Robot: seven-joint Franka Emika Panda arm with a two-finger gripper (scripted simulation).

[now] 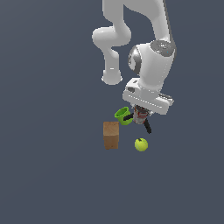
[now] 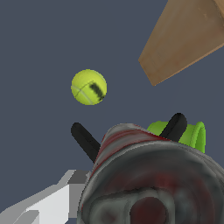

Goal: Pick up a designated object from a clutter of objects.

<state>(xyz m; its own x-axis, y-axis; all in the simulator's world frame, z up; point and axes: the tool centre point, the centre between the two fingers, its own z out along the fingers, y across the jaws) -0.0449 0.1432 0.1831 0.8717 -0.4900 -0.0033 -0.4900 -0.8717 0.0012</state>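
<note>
Between the green cup (image 1: 123, 115) and the yellow-green ball (image 1: 141, 144), the gripper (image 1: 141, 119) has its fingers closed around the greyish can (image 1: 141, 116). Lifting it seems the remaining step.

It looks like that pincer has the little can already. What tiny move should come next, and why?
Probably a straight lift. The pincer seems closed around the can, which fills the wrist view. The green cup sits close beside it, so rising vertically should avoid knocking it, the brown box or the ball.
</note>
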